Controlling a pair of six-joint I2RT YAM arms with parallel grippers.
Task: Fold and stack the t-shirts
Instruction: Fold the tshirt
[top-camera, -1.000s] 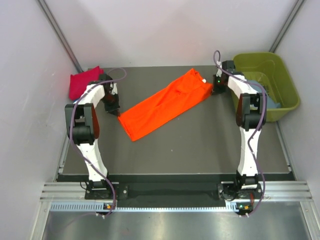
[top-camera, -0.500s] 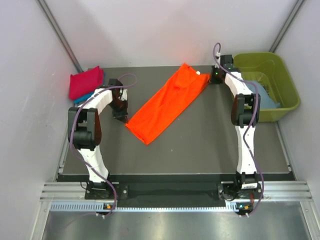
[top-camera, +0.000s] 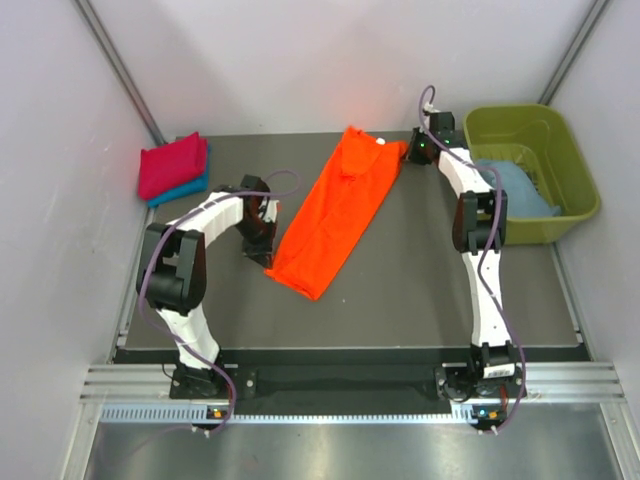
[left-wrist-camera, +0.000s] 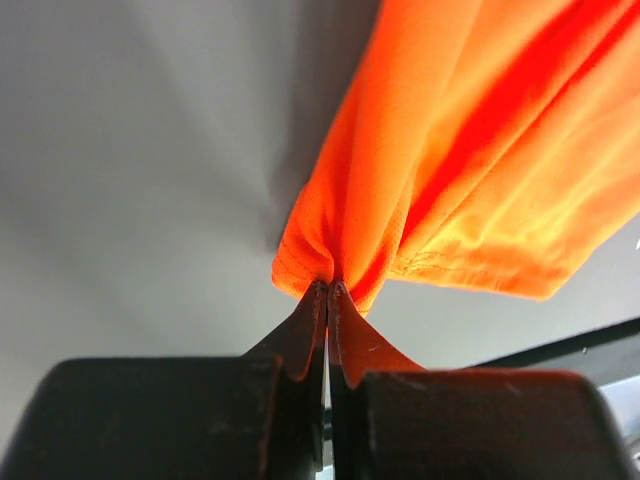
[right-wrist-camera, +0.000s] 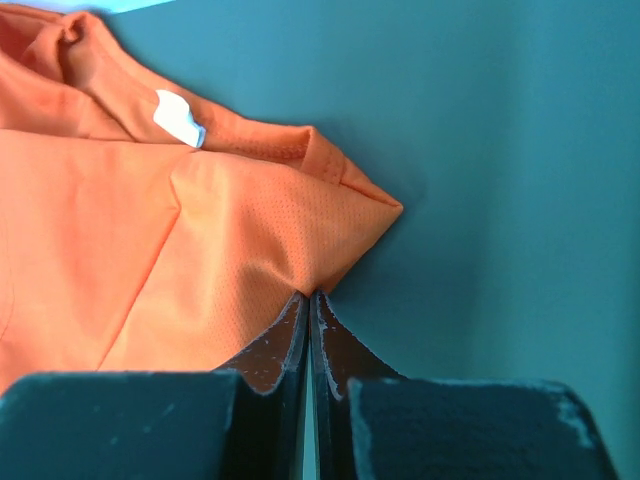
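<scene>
We've got the orange t-shirt (top-camera: 335, 215) stretched between both claws: right claw (right-wrist-camera: 308, 298) clamped on the corner nearest the tub (top-camera: 575, 150), left claw (left-wrist-camera: 328, 290) pinching the farthest.

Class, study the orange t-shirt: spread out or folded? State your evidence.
Folded: the orange t-shirt is a long narrow strip, held at its ends by the left hand and right hand.

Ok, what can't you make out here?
Top view: the pink shirt covers the blue shirt beneath it; only an edge shows.
Top view: the right arm overlaps the tub, so how many blue cloths lie inside is unclear.
Left wrist view: the orange shirt runs off the frame beyond the left tool.
Right wrist view: the white label near the right tool is too small to read.
</scene>
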